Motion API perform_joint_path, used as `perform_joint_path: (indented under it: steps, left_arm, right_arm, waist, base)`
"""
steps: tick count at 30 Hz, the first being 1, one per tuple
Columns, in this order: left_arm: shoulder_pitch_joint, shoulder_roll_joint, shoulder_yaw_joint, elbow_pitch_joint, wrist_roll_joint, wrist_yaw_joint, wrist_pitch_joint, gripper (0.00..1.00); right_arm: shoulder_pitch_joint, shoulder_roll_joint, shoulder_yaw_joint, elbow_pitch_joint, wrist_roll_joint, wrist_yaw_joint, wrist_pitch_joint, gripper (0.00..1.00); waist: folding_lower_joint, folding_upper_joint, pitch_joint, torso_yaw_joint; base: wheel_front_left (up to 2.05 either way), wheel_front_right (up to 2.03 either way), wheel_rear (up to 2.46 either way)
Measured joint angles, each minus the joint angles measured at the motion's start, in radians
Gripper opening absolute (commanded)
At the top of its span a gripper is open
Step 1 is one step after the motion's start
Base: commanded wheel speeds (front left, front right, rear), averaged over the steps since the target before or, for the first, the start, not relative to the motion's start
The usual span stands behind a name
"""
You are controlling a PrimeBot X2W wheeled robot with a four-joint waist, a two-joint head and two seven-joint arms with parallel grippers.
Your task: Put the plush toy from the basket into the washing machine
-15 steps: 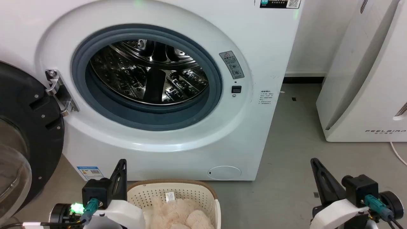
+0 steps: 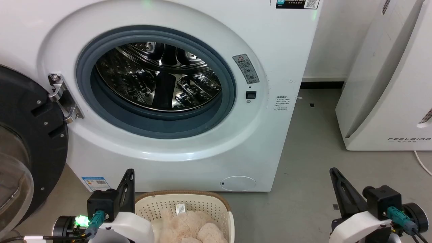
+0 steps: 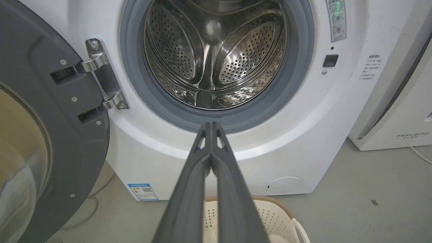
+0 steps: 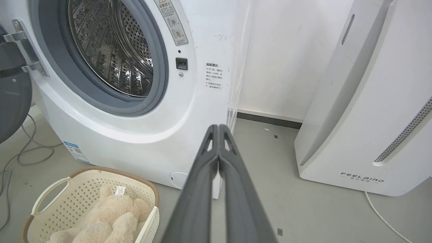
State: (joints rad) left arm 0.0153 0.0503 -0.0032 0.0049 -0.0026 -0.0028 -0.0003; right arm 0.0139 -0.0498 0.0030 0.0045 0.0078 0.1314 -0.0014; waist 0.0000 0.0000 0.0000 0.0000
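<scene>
The fluffy cream-beige plush toy [image 2: 189, 227] [image 4: 101, 219] lies in the cream perforated basket [image 2: 216, 207] [image 4: 77, 184] on the floor before the washing machine [image 2: 270, 141] [image 3: 303, 135] [image 4: 202, 111]. Its white tag sticks up at the toy's far end. The washer's door [image 2: 27, 135] [image 3: 44, 111] stands swung open to the left, and the steel drum [image 2: 158, 77] holds nothing. My left gripper [image 2: 128, 173] [image 3: 211, 125] is shut and empty, just left of the basket. Far to the right over bare floor, my right gripper [image 2: 334, 172] [image 4: 218, 127] is shut and empty.
A white slanted appliance marked FEELBIRD [image 2: 388, 84] [image 4: 364, 118] stands right of the washer, with grey floor [image 2: 310, 162] between them. A white cable [image 2: 423, 163] trails from it. Grey cables [image 4: 20, 152] lie on the floor at the washer's left.
</scene>
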Motion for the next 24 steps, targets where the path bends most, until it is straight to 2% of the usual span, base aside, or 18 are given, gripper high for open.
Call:
perform_joint_path:
  steps: [24]
  left_arm:
    - [0.000,0.000,0.000,0.000,0.000,0.000,0.000,0.00]
  right_arm:
    - [0.000,0.000,0.000,0.000,0.000,0.000,0.000,0.00]
  waist:
    - [0.0000,0.0000,0.000,0.000]
  base:
    - [0.00,0.00,0.00]
